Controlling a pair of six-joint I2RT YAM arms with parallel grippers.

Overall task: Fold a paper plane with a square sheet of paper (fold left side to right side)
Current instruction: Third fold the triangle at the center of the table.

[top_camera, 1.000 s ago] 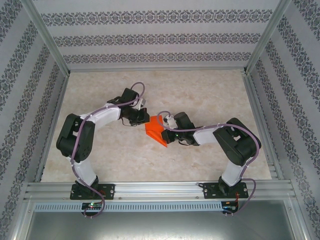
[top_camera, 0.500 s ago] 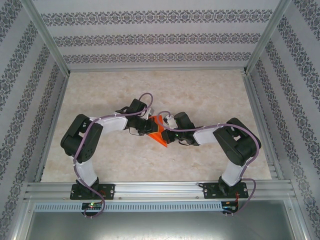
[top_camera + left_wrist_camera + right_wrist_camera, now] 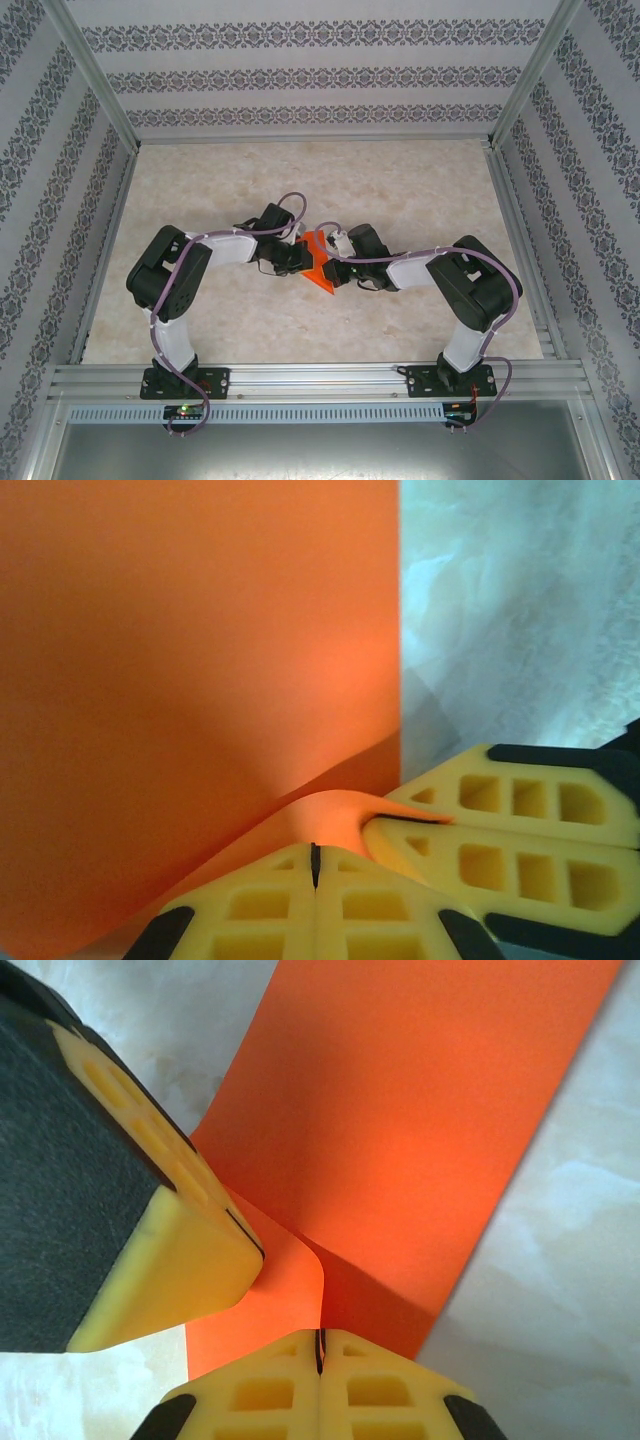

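The square sheet of paper (image 3: 320,270) is bright orange and lies at mid-table, partly lifted and bent between the two grippers. My left gripper (image 3: 303,256) comes in from the left and is shut and empty, pressing down on a curled edge of the sheet (image 3: 200,660). My right gripper (image 3: 328,264) comes in from the right, tip to tip with the left one, and is shut on the same curled flap (image 3: 400,1110). In the left wrist view my left gripper (image 3: 315,852) sits just beside the right gripper (image 3: 395,823). In the right wrist view my right gripper (image 3: 320,1340) pinches the flap close to the left gripper (image 3: 250,1238).
The marble-patterned table (image 3: 400,190) is bare around the paper. Patterned walls close off the back and both sides, and metal rails (image 3: 510,230) run along the table's edges. Both arm bases stand on the near rail (image 3: 320,380).
My left gripper has moved right and down onto the paper's curled flap, toward the right gripper. The orange patch looks narrower from above. The right arm has stayed put.
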